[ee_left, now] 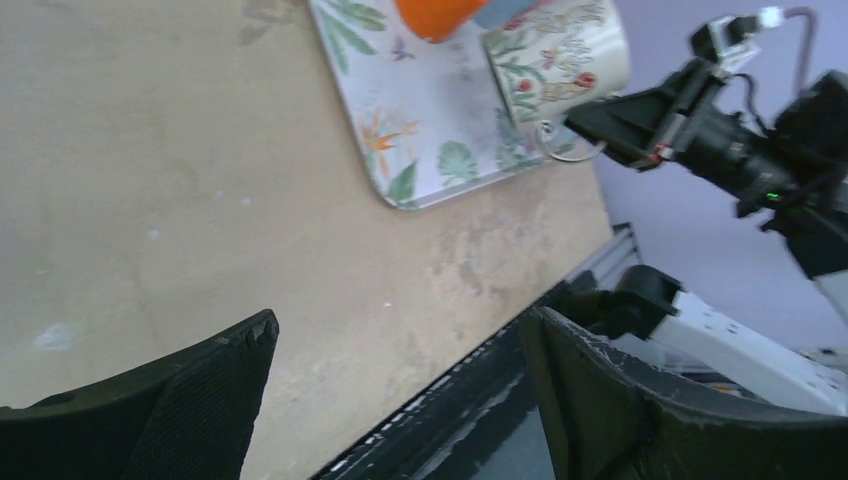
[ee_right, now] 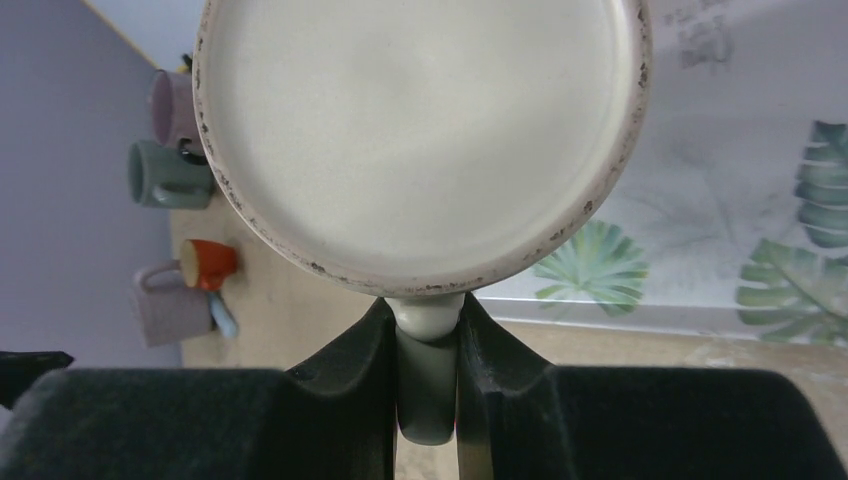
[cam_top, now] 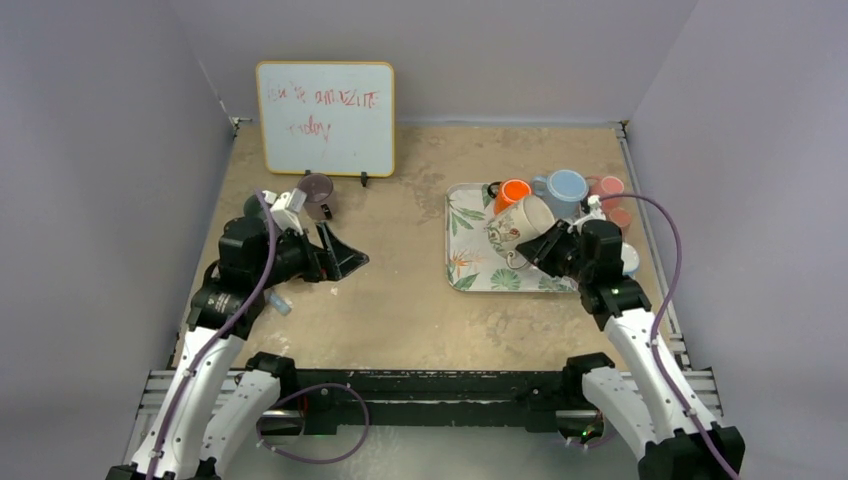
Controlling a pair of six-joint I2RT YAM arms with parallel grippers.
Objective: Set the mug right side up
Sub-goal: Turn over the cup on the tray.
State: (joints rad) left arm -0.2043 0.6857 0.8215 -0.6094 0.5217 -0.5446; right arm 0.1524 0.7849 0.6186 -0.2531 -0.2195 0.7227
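Note:
The cream mug with a floral print (cam_top: 518, 225) hangs tilted on its side above the leaf-patterned tray (cam_top: 465, 265). My right gripper (cam_top: 545, 245) is shut on its handle. In the right wrist view the handle (ee_right: 428, 370) sits between my fingers (ee_right: 345, 370), and a round cream face of the mug (ee_right: 420, 130) fills the frame. The left wrist view shows the mug (ee_left: 555, 55) held over the tray (ee_left: 440, 110). My left gripper (cam_top: 345, 260) is open and empty over the bare table at the left; it also shows in the left wrist view (ee_left: 395, 330).
An orange mug (cam_top: 513, 192), a blue mug (cam_top: 565, 188) and red mugs (cam_top: 607, 188) stand at the back of the tray. A whiteboard (cam_top: 325, 118) stands at the back left, with a purple mug (cam_top: 317, 190) in front of it. Walls close in on both sides.

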